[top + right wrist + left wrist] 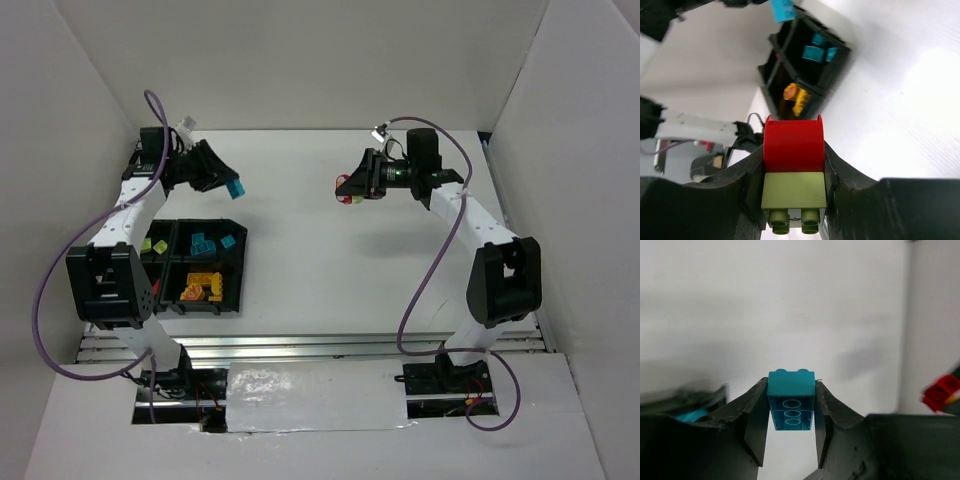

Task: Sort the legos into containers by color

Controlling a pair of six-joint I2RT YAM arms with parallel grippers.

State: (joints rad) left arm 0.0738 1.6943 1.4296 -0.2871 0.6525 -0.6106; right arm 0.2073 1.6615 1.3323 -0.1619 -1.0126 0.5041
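My left gripper (pixel 228 187) is shut on a cyan brick (pixel 791 400), held above the table just beyond the black tray (pixel 237 282); the brick also shows in the top view (pixel 235 190). My right gripper (pixel 347 187) is shut on a joined red and lime-green brick (pixel 794 167), held in the air over the middle of the table; it shows red in the top view (pixel 343 189). The tray holds cyan bricks (pixel 203 243) in its far right compartment, orange-yellow bricks (pixel 196 289) in the near right one, and a lime-green brick (pixel 158 245) at the far left.
White walls enclose the table on the left, back and right. The arm bases and a metal rail (pixel 310 347) run along the near edge. A purple cable (pixel 42 310) loops off the left arm, another (pixel 420 290) off the right arm.
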